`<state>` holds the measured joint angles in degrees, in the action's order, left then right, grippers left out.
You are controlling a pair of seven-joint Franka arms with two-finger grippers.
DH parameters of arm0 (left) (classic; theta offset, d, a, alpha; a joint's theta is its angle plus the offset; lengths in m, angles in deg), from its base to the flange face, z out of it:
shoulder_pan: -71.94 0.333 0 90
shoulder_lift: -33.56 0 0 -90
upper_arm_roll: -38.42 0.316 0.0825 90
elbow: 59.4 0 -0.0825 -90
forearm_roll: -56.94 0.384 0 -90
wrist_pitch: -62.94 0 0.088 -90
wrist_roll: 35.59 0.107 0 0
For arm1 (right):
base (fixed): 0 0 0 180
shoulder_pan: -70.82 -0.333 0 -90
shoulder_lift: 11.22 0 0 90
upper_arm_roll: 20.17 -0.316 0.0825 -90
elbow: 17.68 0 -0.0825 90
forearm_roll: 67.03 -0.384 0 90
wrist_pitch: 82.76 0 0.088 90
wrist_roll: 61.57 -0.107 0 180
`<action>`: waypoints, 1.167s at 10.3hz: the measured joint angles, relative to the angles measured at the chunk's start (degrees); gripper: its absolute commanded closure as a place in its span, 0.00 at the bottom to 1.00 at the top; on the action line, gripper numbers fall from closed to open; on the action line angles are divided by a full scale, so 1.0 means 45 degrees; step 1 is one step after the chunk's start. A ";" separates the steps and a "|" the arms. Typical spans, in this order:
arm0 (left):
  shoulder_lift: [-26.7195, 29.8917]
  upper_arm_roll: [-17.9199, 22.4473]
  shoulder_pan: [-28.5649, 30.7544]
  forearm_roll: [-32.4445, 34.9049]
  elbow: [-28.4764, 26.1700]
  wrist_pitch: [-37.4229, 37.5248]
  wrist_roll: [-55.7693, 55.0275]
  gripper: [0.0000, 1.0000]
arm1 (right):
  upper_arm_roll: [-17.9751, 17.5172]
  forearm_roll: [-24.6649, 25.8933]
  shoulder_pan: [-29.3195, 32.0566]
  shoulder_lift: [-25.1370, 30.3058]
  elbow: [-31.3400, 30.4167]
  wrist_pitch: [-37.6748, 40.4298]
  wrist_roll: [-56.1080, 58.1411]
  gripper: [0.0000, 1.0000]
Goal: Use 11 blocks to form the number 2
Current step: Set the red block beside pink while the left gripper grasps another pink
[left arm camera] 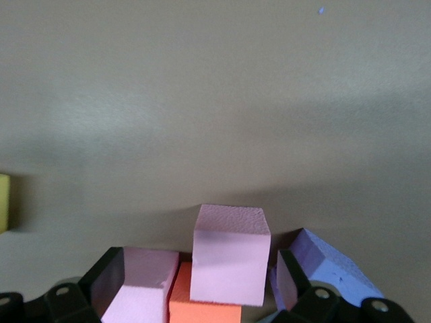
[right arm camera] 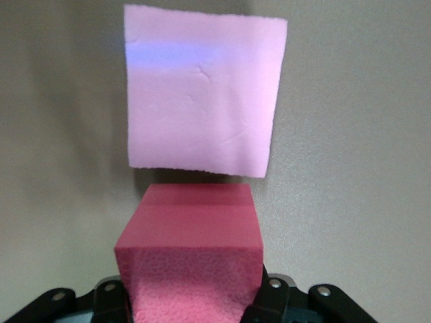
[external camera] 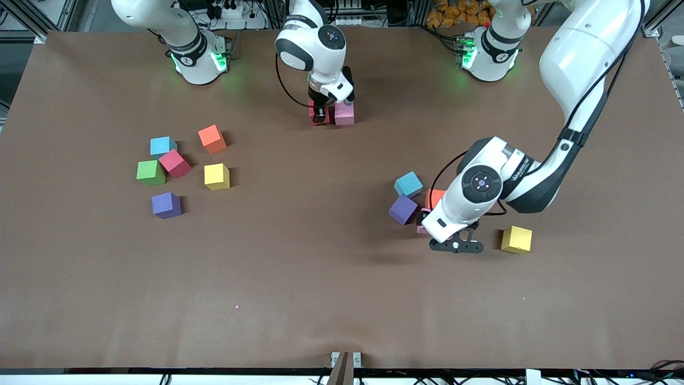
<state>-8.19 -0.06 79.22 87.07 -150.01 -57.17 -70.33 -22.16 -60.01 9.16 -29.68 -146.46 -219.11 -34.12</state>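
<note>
Cubes of matte foam on the brown table (external camera: pixel 342 299), read from the right arm's end to the left arm's end in the front view. At 9 o'clock of the table we see a loose group of six. Around a crimson foam cube (external camera: pixel 175 163) lie a light blue foam cube (external camera: pixel 163 145) at 11 o'clock, an orange foam cube (external camera: pixel 212 139) at 1 o'clock, a green foam cube (external camera: pixel 150 172) at 8 o'clock and a yellow foam cube (external camera: pixel 216 176) at 4 o'clock. A purple foam cube (external camera: pixel 166 205) lies at 6 o'clock.

At 12 o'clock of the table the right gripper (external camera: pixel 319 113) is clamped on a red foam cube (right arm camera: pixel 192 249). It is set down just beside a pink foam cube (external camera: pixel 344 114); we see no digit 2 beyond this pair.

At 4 o'clock of the table the left gripper (left arm camera: pixel 199 269) hangs well above the top, fingers spread wide, with a second pink cube (left arm camera: pixel 229 256) below them. Beside it lie a third pink cube (left arm camera: pixel 138 293), a second orange cube (external camera: pixel 435 197), a second purple cube (external camera: pixel 403 209) and a second light blue cube (external camera: pixel 409 184). A second yellow cube (external camera: pixel 517 239) lies apart at 3 o'clock.
</note>
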 measured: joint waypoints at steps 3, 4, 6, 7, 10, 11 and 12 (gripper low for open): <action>-0.0602 0.0093 -0.0012 0.0030 0.0015 -0.0360 0.0006 0.00 | 0.0016 -0.0311 0.0000 -0.0190 0.0016 -0.0092 -0.0162 0.97; -0.0758 0.0094 -0.0039 0.0030 0.0016 -0.0471 0.0006 0.00 | 0.0015 -0.0434 0.0000 -0.0257 0.0026 -0.0194 -0.0165 0.97; -0.0946 0.0095 -0.0089 0.0031 0.0011 -0.0529 0.0006 0.00 | 0.0015 -0.0504 0.0000 -0.0413 0.0070 -0.0367 -0.0175 0.97; -0.0988 0.0095 -0.0112 0.0031 -0.0020 -0.0529 0.0006 0.00 | 0.0015 -0.0507 -0.0001 -0.0490 0.0142 -0.0400 -0.0182 0.97; -0.1084 0.0134 -0.0108 0.0037 -0.0427 -0.0526 0.0007 0.00 | 0.0015 -0.0519 -0.0001 -0.0692 0.0382 -0.0410 -0.0285 0.97; -0.1086 0.0154 -0.0078 0.0039 -0.0613 -0.0526 0.0006 0.00 | 0.0015 -0.0520 -0.0001 -0.0711 0.0411 -0.0409 -0.0362 0.97; -0.1088 0.0164 -0.0035 0.0040 -0.0768 -0.0526 0.0006 0.00 | 0.0015 -0.0521 0.0000 -0.0722 0.0426 -0.0403 -0.0447 0.97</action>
<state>-13.08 0.68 79.07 87.25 -153.47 -59.53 -70.30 -22.09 -62.35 9.15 -32.93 -144.55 -220.92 -36.14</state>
